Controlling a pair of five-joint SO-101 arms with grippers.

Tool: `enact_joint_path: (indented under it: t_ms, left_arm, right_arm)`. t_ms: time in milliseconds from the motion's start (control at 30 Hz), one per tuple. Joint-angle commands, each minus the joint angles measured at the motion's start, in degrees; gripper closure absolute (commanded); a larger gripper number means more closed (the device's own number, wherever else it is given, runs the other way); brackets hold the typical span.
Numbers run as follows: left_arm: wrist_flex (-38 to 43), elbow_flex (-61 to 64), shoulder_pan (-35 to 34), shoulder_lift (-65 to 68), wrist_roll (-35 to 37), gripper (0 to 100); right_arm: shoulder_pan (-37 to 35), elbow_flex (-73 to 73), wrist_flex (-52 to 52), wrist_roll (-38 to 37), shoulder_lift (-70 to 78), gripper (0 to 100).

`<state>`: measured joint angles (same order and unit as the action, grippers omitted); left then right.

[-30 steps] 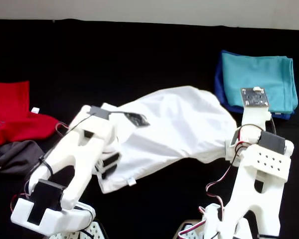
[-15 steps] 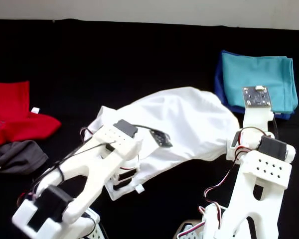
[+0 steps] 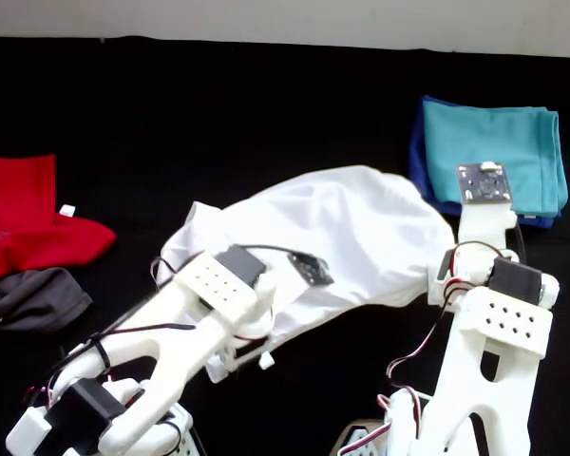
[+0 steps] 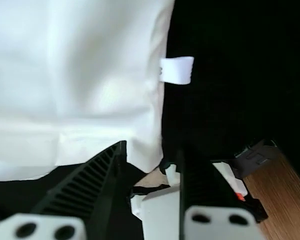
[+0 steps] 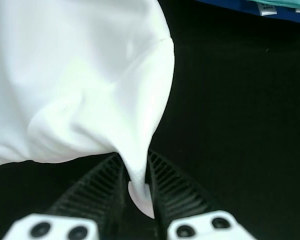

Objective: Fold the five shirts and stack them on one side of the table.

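White shirt (image 3: 351,233) lies across the middle of the table (image 3: 266,104) in the high view, bunched and partly raised between the two arms. The left arm (image 3: 214,294) is over its near left corner and the right arm (image 3: 499,313) is at its right end. Toward the far right corner a teal shirt (image 3: 499,152) sits folded on top of a folded blue shirt (image 3: 418,166). At the left edge a red shirt (image 3: 19,218) lies loose, with a grey shirt (image 3: 33,299) crumpled just beside it, nearer the front edge.

In the left wrist view the left tool (image 4: 149,152) has its jaws moderately apart. The shirt's hem hangs into the gap against one jaw, and dark shows next to the other. A small white label (image 4: 176,70) sticks out from the hem. I judge this a loose hold at best.

In the right wrist view the right tool (image 5: 137,172) is almost closed, pinching a gathered fold of the white cloth.

The step in hand looks like the fold of the third shirt, with two stacked and two waiting. The next move probably calls for a firm pinch on the hem, then for both ends to be carried over together so the cloth lands flat
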<state>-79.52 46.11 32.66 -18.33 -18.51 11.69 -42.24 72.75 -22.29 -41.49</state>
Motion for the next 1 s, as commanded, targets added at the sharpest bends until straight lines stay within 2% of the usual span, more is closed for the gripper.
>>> enact_joint_path:
  t_ms: [0,100,267,433,567,700,833,967]
  left_arm:
    - [1.1,2.1,3.7,-1.8,1.3,80]
    - [2.5,3.7,4.6,-1.7,1.3,80]
    - [12.8,10.4,1.5,-1.6,1.1,80]
    - [19.6,14.6,0.0,-1.6,1.0,80]
    - [19.9,14.5,0.0,-2.1,-0.8,83]
    - [19.7,14.5,-0.2,-2.1,-5.5,100]
    - [16.1,13.1,-0.4,-2.1,-5.6,99]
    - [9.0,5.6,-3.6,-2.2,-5.7,99]
  right_arm:
    - [-2.2,2.2,0.0,-0.1,0.0,99.2]
    - [-2.9,2.2,0.0,0.0,0.0,99.2]
    - [-2.9,2.4,0.4,0.0,0.0,99.2]
    - [-2.9,2.3,0.5,0.0,0.0,99.2]
    - [-2.9,2.0,0.5,0.0,-0.4,99.2]
    - [-2.6,1.9,0.5,0.0,-0.1,99.2]
    - [-2.8,1.9,0.3,0.1,0.0,99.2]
    - [-2.8,2.4,0.0,0.2,0.0,99.2]
